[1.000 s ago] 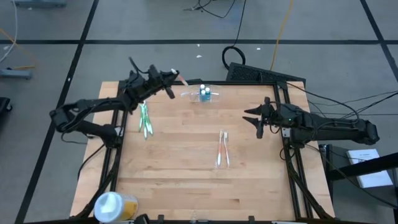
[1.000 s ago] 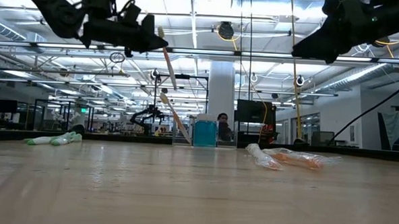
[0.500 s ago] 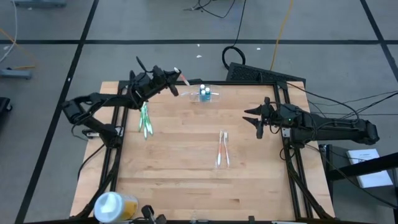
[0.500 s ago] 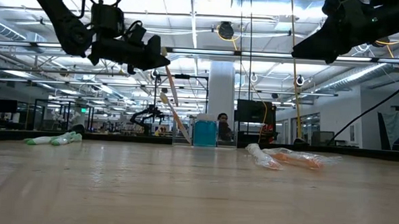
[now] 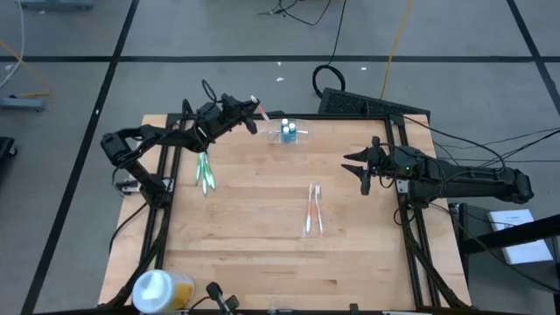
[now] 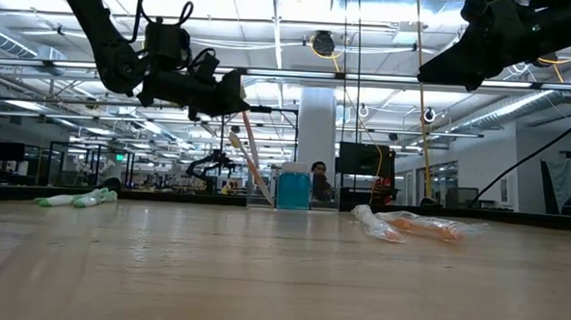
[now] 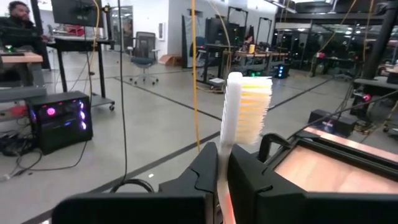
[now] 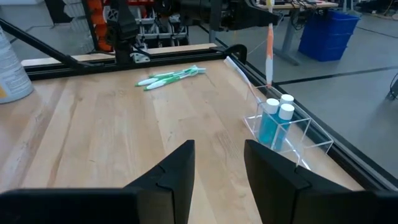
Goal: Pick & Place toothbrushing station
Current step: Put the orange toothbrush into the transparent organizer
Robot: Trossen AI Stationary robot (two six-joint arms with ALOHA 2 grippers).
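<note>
My left gripper [image 5: 243, 116] is shut on a white-and-orange toothbrush [image 8: 269, 53] in the air over the table's far left, just left of the clear holder [image 5: 287, 133]. The holder stands at the far edge with blue bottles [image 8: 273, 121] in it, and a second brush [image 8: 244, 78] leans out of it. The held brush's yellow bristles [image 7: 254, 111] show above my left fingers. My right gripper [image 5: 361, 172] is open and empty above the table's right side; it also shows in the right wrist view [image 8: 217, 168]. My left gripper pinches the toothbrush's neck [image 7: 225, 163], just below the head, between its two fingers [image 7: 205, 174]. The fingers come roughly level from the table's left and lie across the brush. The brush is lifted clear, nearly upright, head up, with its orange handle [image 6: 250, 149] hanging below.
Green toothbrushes [image 5: 204, 171] lie at the table's left. Two packaged orange toothbrushes lie near the middle. A round white-and-yellow tub [image 5: 157, 289] stands at the near left corner. A person [image 6: 315, 181] shows in the room beyond the table.
My left gripper has gone toward the table's right, toward the holder, and down a little, carrying the toothbrush, which stays clear of the table. My right gripper has kept still.
</note>
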